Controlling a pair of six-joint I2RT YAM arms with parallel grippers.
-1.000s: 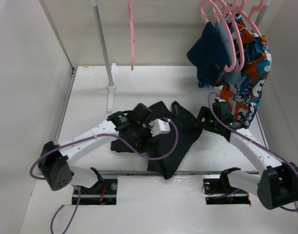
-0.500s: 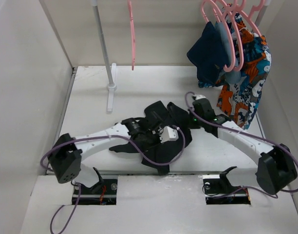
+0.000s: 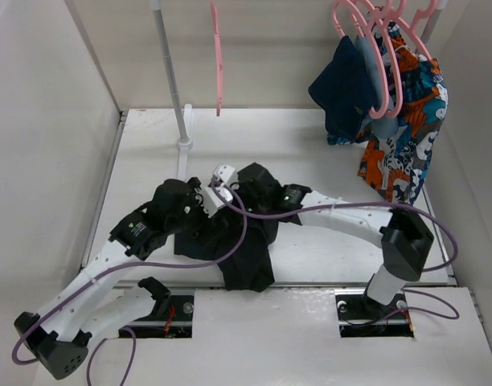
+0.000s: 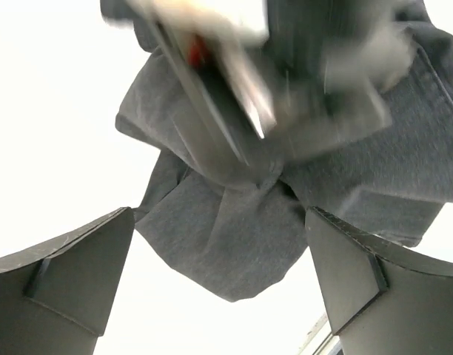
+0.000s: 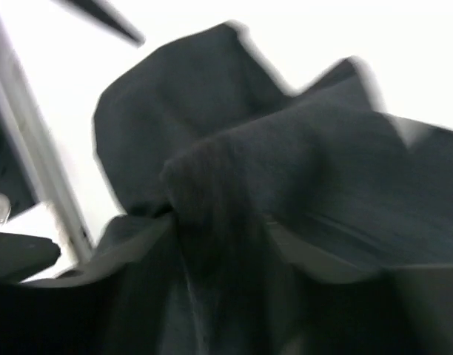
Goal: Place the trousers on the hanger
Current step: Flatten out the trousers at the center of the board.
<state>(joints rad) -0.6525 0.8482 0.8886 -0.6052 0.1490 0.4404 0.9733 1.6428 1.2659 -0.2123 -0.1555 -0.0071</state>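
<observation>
Black soft-fabric trousers [image 3: 244, 241] lie crumpled, matte and creased, just right of the white rack post [image 3: 172, 72] and nearer than its foot. The heap's long axis runs far to near, one tail pointing toward the arm bases. My left gripper [image 4: 219, 222] gapes wide over it. The right gripper [image 3: 264, 203] is above the folds, half open; whether it is opening or closing I cannot tell. A thin pink plastic hanger [image 3: 218, 56] hangs right of the post.

Top view bright and even, shadows soft. Wrist views blow out white, the trousers [image 5: 308, 185] smeared with blur in the right one.
</observation>
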